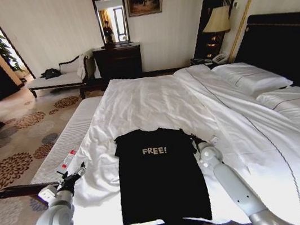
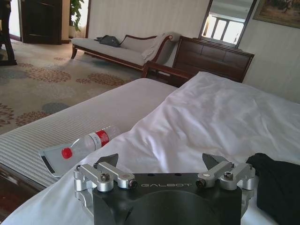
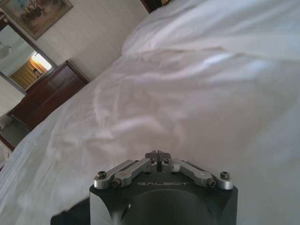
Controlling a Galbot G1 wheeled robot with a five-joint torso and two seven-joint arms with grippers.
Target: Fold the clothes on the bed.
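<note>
Head view: our left gripper [image 1: 77, 175] hangs at the bed's [image 1: 153, 97] near left edge, just left of the T-shirt [image 1: 160, 176], clear of the cloth. Our right gripper [image 1: 195, 141] sits at the T-shirt's right shoulder, close against the sleeve; from here we cannot tell whether it touches the fabric. The T-shirt lies flat on the white sheet at the near end of the bed, chest up, "FREE!" readable, its hem towards us and its collar away.

From the left wrist we see the left gripper [image 2: 166, 165] with jaws wide apart, nothing between them, above the white sheet, with a fold of the black T-shirt [image 2: 277, 187] beside one finger. A water bottle [image 2: 89, 143] with a red cap lies on the striped bench [image 2: 75, 124] just beyond. From the right wrist, the right gripper [image 3: 158, 155] has its jaws together, tips meeting above white bedding.

Farther off, pillows [image 1: 250, 78] rest near the dark headboard [image 1: 287, 39], and a dresser [image 1: 118, 61] stands against the far wall.
</note>
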